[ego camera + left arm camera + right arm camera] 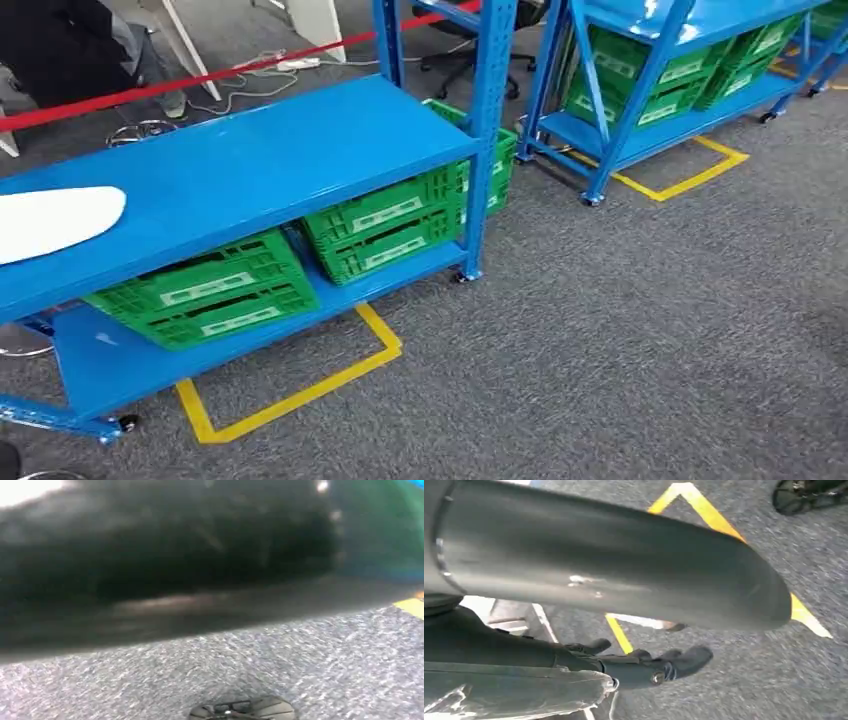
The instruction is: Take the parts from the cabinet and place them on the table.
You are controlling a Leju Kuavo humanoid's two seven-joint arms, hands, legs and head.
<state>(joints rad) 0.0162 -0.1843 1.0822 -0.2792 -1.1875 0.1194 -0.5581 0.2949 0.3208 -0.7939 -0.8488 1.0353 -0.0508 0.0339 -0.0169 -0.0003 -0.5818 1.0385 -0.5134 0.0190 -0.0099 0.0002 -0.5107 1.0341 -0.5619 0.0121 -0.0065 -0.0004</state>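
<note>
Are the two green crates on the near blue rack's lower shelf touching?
Apart. The head view shows a strip of blue shelf between the left crate and the right crate.

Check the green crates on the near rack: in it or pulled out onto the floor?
In the rack. The green crates sit on the blue rack's lower shelf, under its top shelf.

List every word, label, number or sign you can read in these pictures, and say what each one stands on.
No text can be read in any view.
White label strips on the green crates under the near blue rack: too small and blurred to read.
White labels on the green crates in the far rack: also unreadable.
Yellow floor tape: plain marking, no writing.
The wrist views are blurred and show no lettering.
</note>
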